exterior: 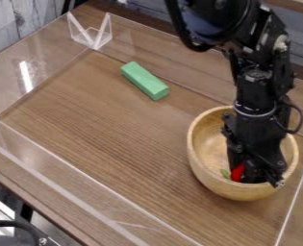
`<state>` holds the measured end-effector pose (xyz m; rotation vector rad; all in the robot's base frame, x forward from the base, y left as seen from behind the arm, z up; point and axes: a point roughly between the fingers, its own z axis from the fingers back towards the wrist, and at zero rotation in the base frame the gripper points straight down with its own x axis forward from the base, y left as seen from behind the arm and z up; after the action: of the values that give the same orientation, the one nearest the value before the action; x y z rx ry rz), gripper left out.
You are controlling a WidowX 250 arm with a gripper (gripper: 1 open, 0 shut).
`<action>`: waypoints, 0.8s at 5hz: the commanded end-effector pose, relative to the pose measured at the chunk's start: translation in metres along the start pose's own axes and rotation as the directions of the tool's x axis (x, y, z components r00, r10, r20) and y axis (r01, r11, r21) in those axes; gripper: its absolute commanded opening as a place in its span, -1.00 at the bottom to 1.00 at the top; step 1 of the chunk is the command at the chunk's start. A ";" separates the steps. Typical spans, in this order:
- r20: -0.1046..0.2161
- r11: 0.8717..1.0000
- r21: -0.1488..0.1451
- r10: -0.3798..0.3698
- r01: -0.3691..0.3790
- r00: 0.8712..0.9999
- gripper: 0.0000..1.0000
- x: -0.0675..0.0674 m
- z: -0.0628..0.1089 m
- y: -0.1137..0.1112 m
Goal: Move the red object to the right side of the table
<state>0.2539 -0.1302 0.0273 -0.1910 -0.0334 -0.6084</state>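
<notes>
The red object (241, 173) shows as a small red patch low inside the wooden bowl (208, 154) at the right end of the table (102, 135). My gripper (247, 173) points down into the bowl, its black fingers shut on the red object. Most of the fruit is hidden by the fingers.
A flat green block (144, 81) lies on the tabletop toward the back centre. Low clear acrylic walls (89, 34) edge the table, with a folded clear piece at the back left. The bowl sits close to the right wall.
</notes>
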 end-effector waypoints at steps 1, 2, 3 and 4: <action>-0.049 1.000 -0.014 0.005 -0.005 0.999 -1.00 -0.013 -0.015 -0.002; -0.062 1.000 -0.020 0.011 -0.012 0.998 -1.00 -0.018 -0.019 -0.002; -0.076 0.999 -0.027 0.017 -0.019 0.997 -1.00 -0.024 -0.024 -0.003; -0.090 0.999 -0.033 0.023 -0.026 0.996 -1.00 -0.029 -0.026 -0.004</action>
<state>0.2489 -0.1287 0.0214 -0.2070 -0.0319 -0.5929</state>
